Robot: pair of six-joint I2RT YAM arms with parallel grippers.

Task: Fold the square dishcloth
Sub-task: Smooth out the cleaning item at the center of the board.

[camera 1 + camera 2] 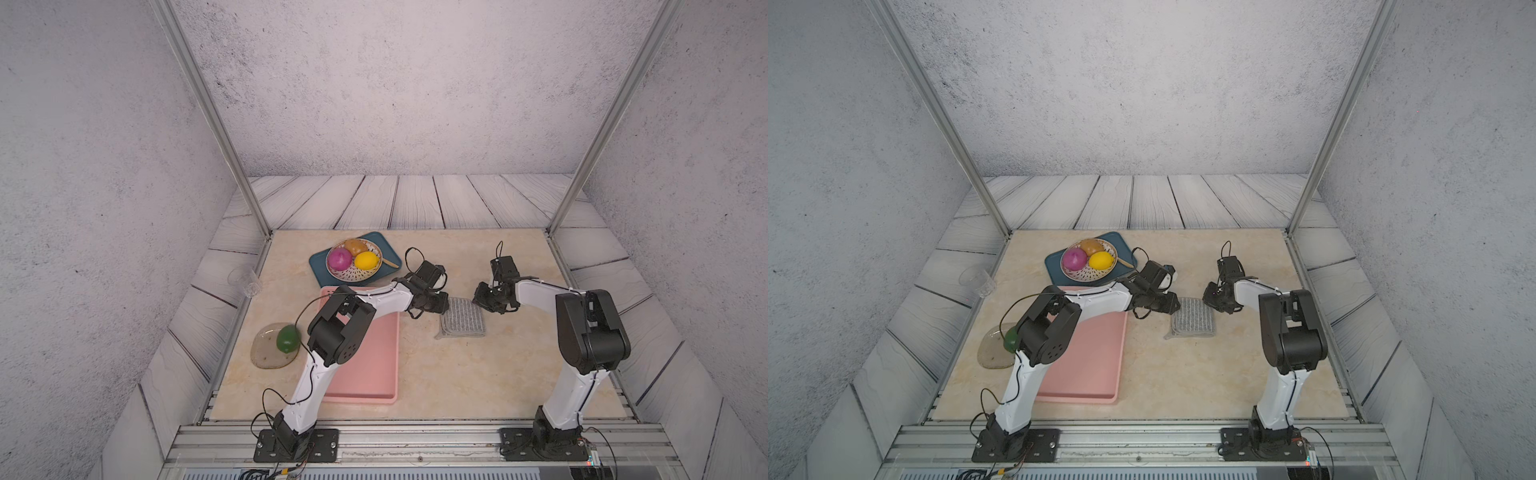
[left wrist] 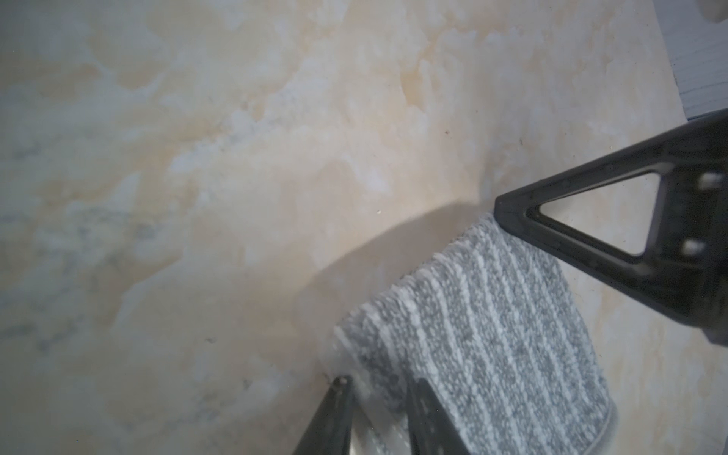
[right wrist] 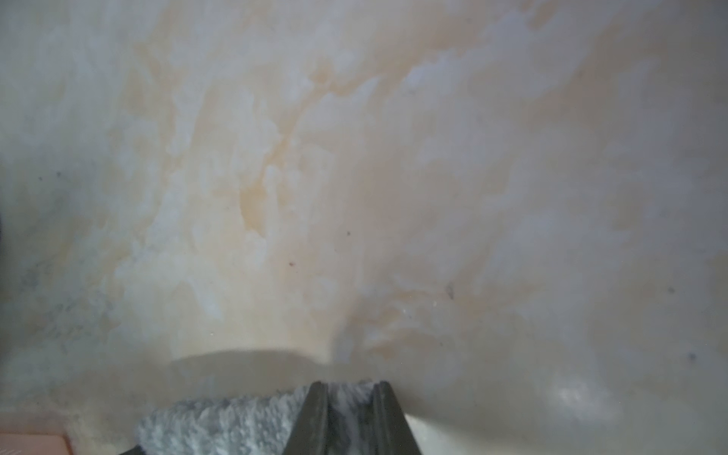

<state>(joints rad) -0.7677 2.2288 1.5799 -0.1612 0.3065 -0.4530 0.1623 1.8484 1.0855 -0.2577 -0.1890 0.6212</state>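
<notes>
Both far dishcloth (image 1: 462, 320) corners in jaws

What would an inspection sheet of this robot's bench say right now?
Surface: beige marble table, no spills seen.
Job's things: striped grey cloth, looks doubled, far edge lifted off the table.
Clutter: pink tray; blue tray bearing a bowl of three fruits; green fruit on a glass plate; clear cup off the table.
Grippers: left hand and right hand each shut on the cloth's far edge.
Cables: black cables loop loosely, none seen on the cloth.
Surroundings: grey walls, metal posts, plank-pattern floor.
</notes>
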